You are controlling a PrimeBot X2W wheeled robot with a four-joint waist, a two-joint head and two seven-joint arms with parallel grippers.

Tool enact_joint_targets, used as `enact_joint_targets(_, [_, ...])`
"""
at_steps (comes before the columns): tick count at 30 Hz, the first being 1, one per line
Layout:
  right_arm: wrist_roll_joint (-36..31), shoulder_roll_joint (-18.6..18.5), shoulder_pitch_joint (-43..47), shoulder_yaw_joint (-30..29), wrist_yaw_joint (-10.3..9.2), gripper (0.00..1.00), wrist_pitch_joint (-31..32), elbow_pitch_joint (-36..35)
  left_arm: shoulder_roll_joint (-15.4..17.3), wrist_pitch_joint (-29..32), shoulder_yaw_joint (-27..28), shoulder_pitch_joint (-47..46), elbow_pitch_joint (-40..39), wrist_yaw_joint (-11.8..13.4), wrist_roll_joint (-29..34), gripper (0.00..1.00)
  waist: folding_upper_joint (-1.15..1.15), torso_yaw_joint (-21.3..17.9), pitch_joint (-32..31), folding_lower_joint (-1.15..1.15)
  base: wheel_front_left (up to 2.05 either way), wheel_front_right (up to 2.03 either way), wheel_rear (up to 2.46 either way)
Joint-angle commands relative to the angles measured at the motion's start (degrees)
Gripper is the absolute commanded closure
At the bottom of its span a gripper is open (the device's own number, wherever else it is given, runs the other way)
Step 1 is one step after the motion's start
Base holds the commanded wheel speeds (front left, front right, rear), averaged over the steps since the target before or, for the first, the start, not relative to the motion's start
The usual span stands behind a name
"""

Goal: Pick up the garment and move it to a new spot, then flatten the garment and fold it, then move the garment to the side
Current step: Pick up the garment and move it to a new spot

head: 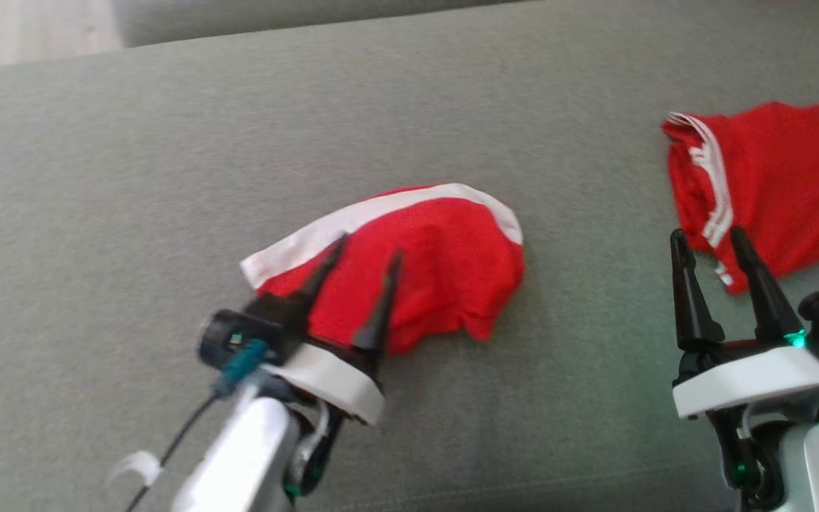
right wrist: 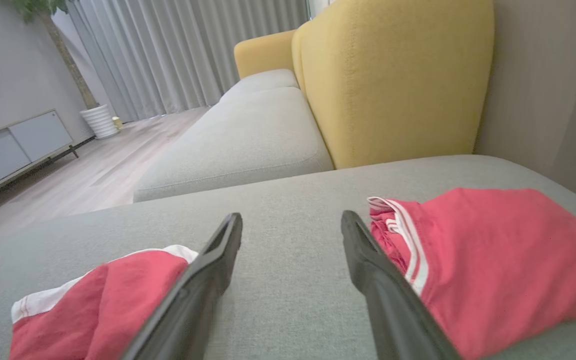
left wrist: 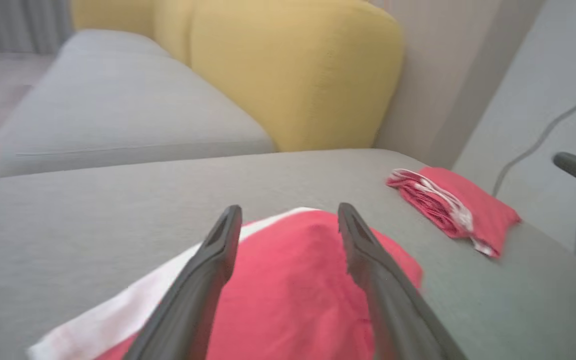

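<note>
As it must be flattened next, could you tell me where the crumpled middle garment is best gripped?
Probably its white band, from the left with the open left claw: that edge lies exposed, while the rest of the garment is bunched.

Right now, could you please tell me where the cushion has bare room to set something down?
The grey cushion is bare left of and beyond the bunched red garment, and in the strip between it and the folded red garment. The right side is crowded: the right gripper stands beside it.
</note>
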Motion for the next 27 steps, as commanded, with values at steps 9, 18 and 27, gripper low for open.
enact_joint_targets(9, [-1.6, -0.2, -0.1, 1.2, -0.05, 0.0, 1.5, -2.8, 5.1, -0.8, 12.5, 2.0, -7.1, 7.2, 1.2, 0.0, 0.0, 5.6, -3.1, 0.0, 0.0, 0.0, 0.0])
enact_joint_targets(18, [-2.4, -0.2, 1.1, 2.1, -0.05, 0.0, 2.2, -2.4, 8.4, -0.8, 17.1, 8.1, -9.0, 7.2, 0.4, 0.0, 0.0, 7.2, -5.3, 0.0, 0.0, 0.0, 0.0])
enact_joint_targets(27, [-3.0, -0.2, 3.4, 2.9, -0.05, 0.0, 2.9, -2.3, 9.2, -0.2, 15.8, 11.7, -9.8, 6.8, 0.2, 0.0, 0.0, 6.9, -7.7, 0.0, 0.0, 0.0, 0.0])
